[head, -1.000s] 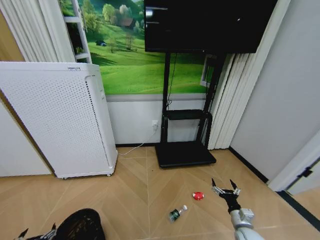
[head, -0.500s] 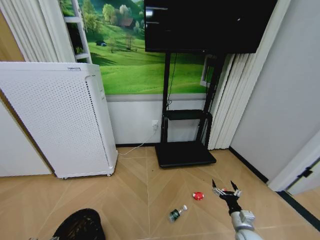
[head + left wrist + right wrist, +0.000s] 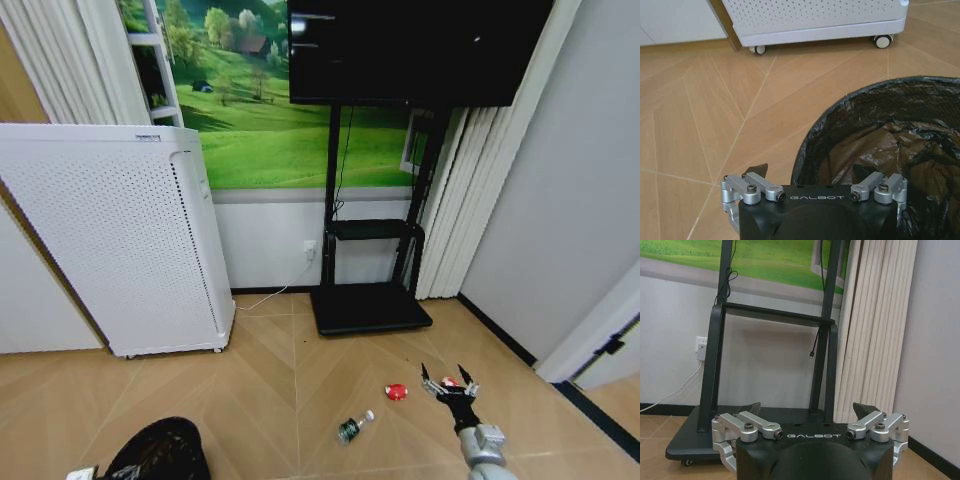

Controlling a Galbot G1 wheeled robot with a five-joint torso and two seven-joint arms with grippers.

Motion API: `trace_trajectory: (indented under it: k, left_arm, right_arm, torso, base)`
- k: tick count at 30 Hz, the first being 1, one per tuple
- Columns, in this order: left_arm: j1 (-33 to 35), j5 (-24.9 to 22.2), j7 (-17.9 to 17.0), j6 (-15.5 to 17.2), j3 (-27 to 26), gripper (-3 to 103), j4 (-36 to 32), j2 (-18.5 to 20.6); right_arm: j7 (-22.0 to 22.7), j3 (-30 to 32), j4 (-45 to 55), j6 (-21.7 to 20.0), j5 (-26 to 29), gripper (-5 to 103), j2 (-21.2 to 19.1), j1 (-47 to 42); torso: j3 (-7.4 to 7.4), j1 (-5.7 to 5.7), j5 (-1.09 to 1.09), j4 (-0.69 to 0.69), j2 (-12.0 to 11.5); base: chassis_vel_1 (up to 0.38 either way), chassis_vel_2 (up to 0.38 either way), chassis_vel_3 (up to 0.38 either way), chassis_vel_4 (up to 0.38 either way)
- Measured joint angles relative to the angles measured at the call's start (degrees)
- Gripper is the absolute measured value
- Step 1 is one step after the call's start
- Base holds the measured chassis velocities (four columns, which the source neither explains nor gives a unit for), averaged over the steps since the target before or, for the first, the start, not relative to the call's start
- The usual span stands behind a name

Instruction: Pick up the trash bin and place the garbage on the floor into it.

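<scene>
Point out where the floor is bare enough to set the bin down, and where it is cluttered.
Bare floor lies between the trash bin and the bottle, and ahead toward the white appliance and TV stand base. It is crowded on the right: bottle, red scrap and open right gripper sit close together.

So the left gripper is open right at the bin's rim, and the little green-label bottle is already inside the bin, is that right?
Not quite. The left gripper is open at the trash bin rim, as the left wrist view shows. But the bottle is not inside: the head view shows it lying on the floor, well apart from the bin, near the red scrap.
</scene>
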Motion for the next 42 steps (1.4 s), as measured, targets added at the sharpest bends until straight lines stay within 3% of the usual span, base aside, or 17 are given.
trace_trajectory:
  k: [6, 9, 15, 16, 18, 21, 24, 29, 34, 37, 40, 42]
  left_arm:
    - [0.31, -0.46, -0.64, 1.21, 0.11, 96, -0.01, -0.52]
    - [0.31, -0.31, -0.56, 1.23, 0.11, 90, 0.11, -0.62]
    - [0.08, 0.10, -0.15, 0.73, 0.21, 64, 0.85, -0.78]
    - [0.08, 0.10, -0.15, 0.73, 0.21, 64, 0.85, -0.78]
    - [-0.05, 0.50, 0.06, 0.35, 0.36, 53, 1.13, -0.98]
    - [-0.16, 0.84, 0.19, 0.12, 0.45, 47, 1.33, -1.07]
    - [-0.53, 1.51, 0.51, -0.31, 0.64, 34, 1.71, -1.03]
    - [-0.89, 1.68, 0.73, -0.47, 0.83, 25, 1.95, -0.90]
    - [-1.42, 3.18, 1.23, -2.66, 1.22, 24, 2.44, -1.26]
    - [-1.60, 1.31, 1.02, -1.97, 1.86, 24, 0.75, -1.57]
    - [-2.33, 1.32, 0.89, -1.74, 2.25, 17, -0.63, -2.06]
    - [-3.04, 3.74, 0.89, -4.24, 2.39, 10, -1.36, -2.52]
  right_arm:
    - [0.19, -0.03, -0.26, -0.01, 0.00, 100, 0.10, 0.38]
    - [0.22, -0.14, -0.56, 0.04, -0.02, 100, 0.19, 0.44]
    - [0.25, -0.28, -0.82, 0.31, 0.18, 100, 0.27, 0.50]
    - [0.25, -0.28, -0.82, 0.31, 0.18, 100, 0.27, 0.50]
    - [0.28, -0.26, -0.95, 0.44, 0.26, 100, 0.27, 0.56]
    - [0.39, -0.25, -1.04, 0.65, 0.30, 100, 0.27, 0.60]
    - [0.73, -0.23, -1.37, 1.01, 0.32, 100, 0.41, 0.88]
    - [1.05, -0.35, -1.46, 1.10, 0.32, 100, 0.60, 1.02]
    - [1.50, -0.54, -1.47, 1.19, 0.07, 100, 0.78, 1.15]
    - [1.63, -0.57, -1.47, 1.31, -0.14, 100, 0.79, 1.22]
    - [1.88, -0.59, -1.47, 1.40, -0.40, 100, 0.90, 1.28]
    - [2.01, -0.60, -1.28, 1.56, -0.66, 100, 1.07, 1.23]
  torso:
    - [0.01, 0.00, 0.00, 0.01, 0.00]
    - [0.01, 0.00, 0.00, 0.00, 0.01]
    - [0.01, 0.00, 0.02, 0.00, 0.02]
    - [0.01, 0.00, 0.02, 0.00, 0.02]
    - [0.01, 0.00, 0.03, 0.00, 0.02]
    - [0.01, 0.00, 0.04, 0.00, 0.02]
    - [0.01, 0.00, 0.06, 0.02, 0.03]
    - [0.00, 0.00, 0.05, 0.00, 0.04]
    - [0.01, 0.00, 0.01, 0.01, 0.04]
    - [0.03, 0.01, -0.10, 0.01, 0.03]
    - [0.04, 0.02, -0.14, -0.01, 0.01]
    - [0.03, 0.02, -0.05, -0.04, 0.02]
  base:
    - [0.000, 0.000, 0.000, 0.000]
    - [0.000, 0.000, 0.000, 0.000]
    - [0.000, 0.000, 0.000, 0.000]
    - [0.000, 0.000, 0.000, 0.000]
    - [0.000, 0.000, 0.000, 0.000]
    - [0.000, 0.000, 0.000, 0.000]
    - [0.000, 0.000, 0.000, 0.000]
    - [0.000, 0.000, 0.000, 0.000]
    - [0.000, 0.000, 0.000, 0.000]
    - [0.000, 0.000, 0.000, 0.000]
    - [0.000, 0.000, 0.000, 0.000]
    - [0.000, 0.000, 0.000, 0.000]
